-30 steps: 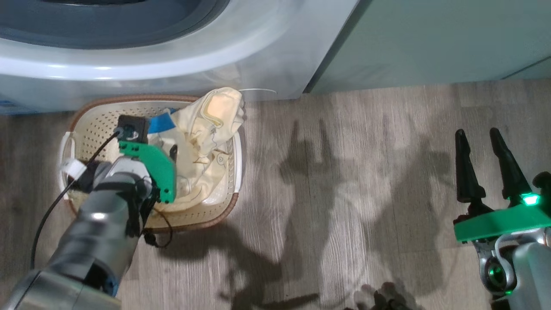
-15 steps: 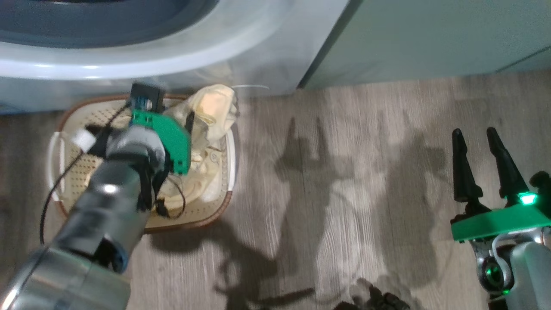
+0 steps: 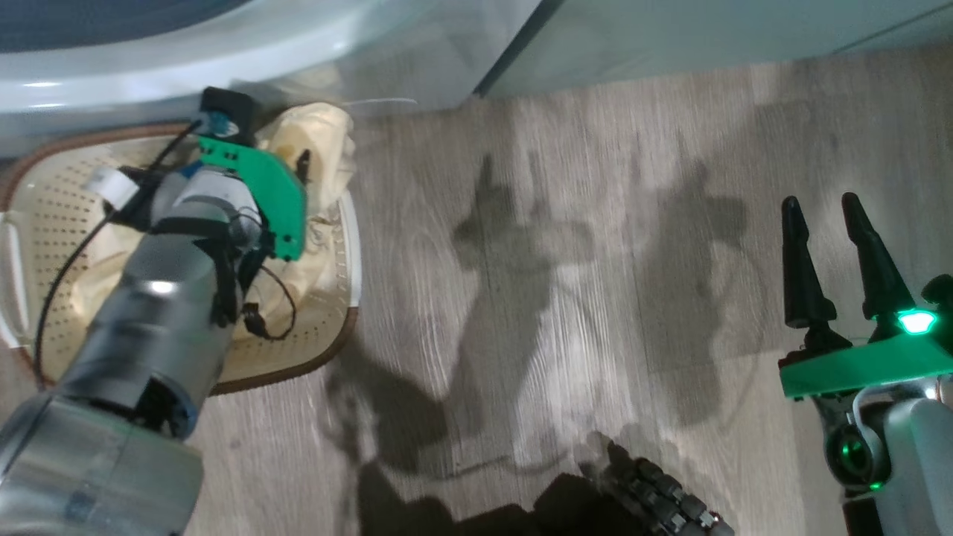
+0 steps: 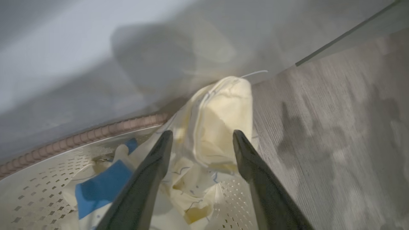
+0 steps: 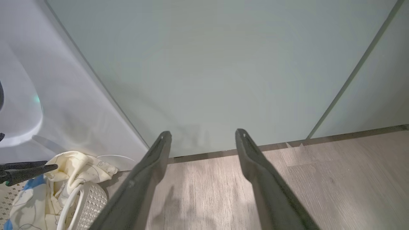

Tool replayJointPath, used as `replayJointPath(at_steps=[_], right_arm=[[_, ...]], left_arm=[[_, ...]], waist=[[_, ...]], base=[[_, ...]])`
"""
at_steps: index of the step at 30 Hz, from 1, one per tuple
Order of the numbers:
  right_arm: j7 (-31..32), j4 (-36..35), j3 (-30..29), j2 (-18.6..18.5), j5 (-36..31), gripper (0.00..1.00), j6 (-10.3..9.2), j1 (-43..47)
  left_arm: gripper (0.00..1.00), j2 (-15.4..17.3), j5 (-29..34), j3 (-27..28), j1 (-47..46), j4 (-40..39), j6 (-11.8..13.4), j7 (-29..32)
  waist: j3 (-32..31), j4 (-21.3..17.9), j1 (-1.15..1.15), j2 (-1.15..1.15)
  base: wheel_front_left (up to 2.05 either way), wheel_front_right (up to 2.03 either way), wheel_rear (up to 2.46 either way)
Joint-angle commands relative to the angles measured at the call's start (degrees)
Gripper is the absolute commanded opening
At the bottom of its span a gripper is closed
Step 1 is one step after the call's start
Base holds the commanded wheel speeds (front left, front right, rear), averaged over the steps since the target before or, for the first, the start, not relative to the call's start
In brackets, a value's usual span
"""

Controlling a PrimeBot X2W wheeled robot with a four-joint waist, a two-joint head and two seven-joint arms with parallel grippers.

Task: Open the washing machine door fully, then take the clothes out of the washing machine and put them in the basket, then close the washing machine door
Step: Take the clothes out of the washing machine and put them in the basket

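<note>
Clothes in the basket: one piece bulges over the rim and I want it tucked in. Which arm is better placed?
Left. The left gripper hovers open right above the clothes at the basket rim; the right gripper is open over bare floor, well aside.

Cream-yellow clothes (image 4: 220, 127), blue patch, crumpled in perforated brown-rimmed basket (image 3: 45, 223); bunched high over its corner nearest white washing machine (image 3: 246, 45) front.

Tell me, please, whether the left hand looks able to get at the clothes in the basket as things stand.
Probably yes: the left hand hangs open just over the clothes, which lie heaped in the basket, and nothing stands between it and them.
</note>
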Motion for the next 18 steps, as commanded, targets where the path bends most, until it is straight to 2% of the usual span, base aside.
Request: replayJointPath(at_steps=[1,5,9,10,12,18], right_arm=[[-0.55,-1.82,0.69,-0.16,0.42,1.00,0.20,-0.57],[-0.55,-1.83,0.80,-0.04,0.35,1.00,0.20,-1.08],[-0.55,-1.92,0.71,0.02,0.17,1.00,0.20,-1.57],[-0.55,-1.95,0.65,0.02,0.08,1.00,0.20,-1.64],[-0.55,-1.91,0.60,0.03,-0.12,1.00,0.20,-1.73],[-0.55,-1.48,0.36,-0.34,-0.51,1.00,0.20,-1.52]], left_arm=[[1.00,2.30,-0.71,1.02,-1.81,-0.72,0.81,0.12],[1.00,3.54,-0.95,1.18,-1.92,-0.68,2.78,0.82],[1.00,3.93,-1.23,0.98,-1.73,-0.66,2.69,1.75],[0.79,3.90,-1.32,0.89,-1.74,-0.66,2.37,1.89],[0.00,3.78,-1.47,0.73,-1.87,-0.66,1.86,1.78],[0.00,3.07,-1.53,-0.20,-1.27,-0.65,0.48,0.11]], waist=[[1.06,-0.69,-0.01,0.00],[1.94,-0.97,-0.01,0.00],[2.48,-1.03,-0.01,0.00],[2.57,-0.96,-0.01,0.00],[2.64,-0.78,-0.01,0.00],[1.41,0.05,-0.01,0.00]], base=[[0.00,0.00,0.00],[0.00,0.00,0.00],[0.00,0.00,0.00],[0.00,0.00,0.00],[0.00,0.00,0.00],[0.00,0.00,0.00]])
